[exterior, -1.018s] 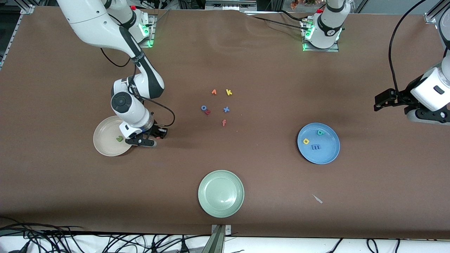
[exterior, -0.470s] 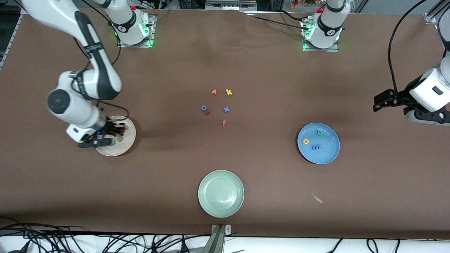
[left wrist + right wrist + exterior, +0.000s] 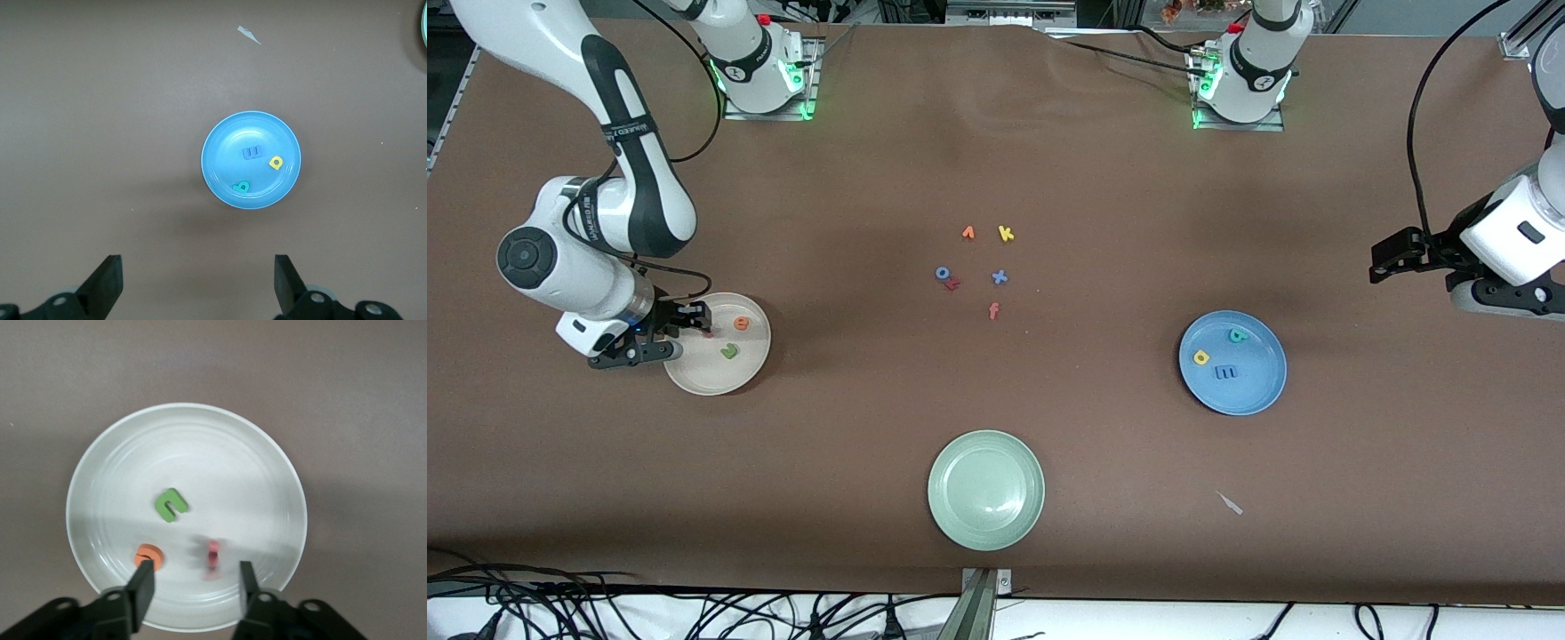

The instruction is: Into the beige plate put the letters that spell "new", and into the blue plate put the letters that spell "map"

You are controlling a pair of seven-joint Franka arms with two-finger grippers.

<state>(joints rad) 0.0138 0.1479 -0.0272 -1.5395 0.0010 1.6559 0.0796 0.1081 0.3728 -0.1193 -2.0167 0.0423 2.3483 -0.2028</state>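
The beige plate (image 3: 720,384) (image 3: 200,447) lies toward the right arm's end of the table. In it are the green n (image 3: 730,351) (image 3: 171,505), the orange e (image 3: 741,324) (image 3: 149,556) and the red w (image 3: 708,333) (image 3: 213,559), which is blurred. My right gripper (image 3: 685,332) (image 3: 193,577) hangs open over the plate's rim, touching no letter. The blue plate (image 3: 1258,391) (image 3: 227,140) holds the blue m (image 3: 1227,372), yellow a (image 3: 1200,357) and teal p (image 3: 1237,335). My left gripper (image 3: 1383,262) (image 3: 198,280) waits open, raised at the left arm's end.
A pale green plate (image 3: 985,489) sits near the front camera. Loose letters lie mid-table: orange v (image 3: 967,233), yellow k (image 3: 1006,234), blue o (image 3: 942,273), red z (image 3: 953,284), blue x (image 3: 1000,277), an f (image 3: 993,310). A white scrap (image 3: 1231,504) lies nearer than the blue plate.
My right arm swung across the beige plate toward its own end of the table, its jaws opened, and the red w left them and is now in the plate. The left arm stayed put.
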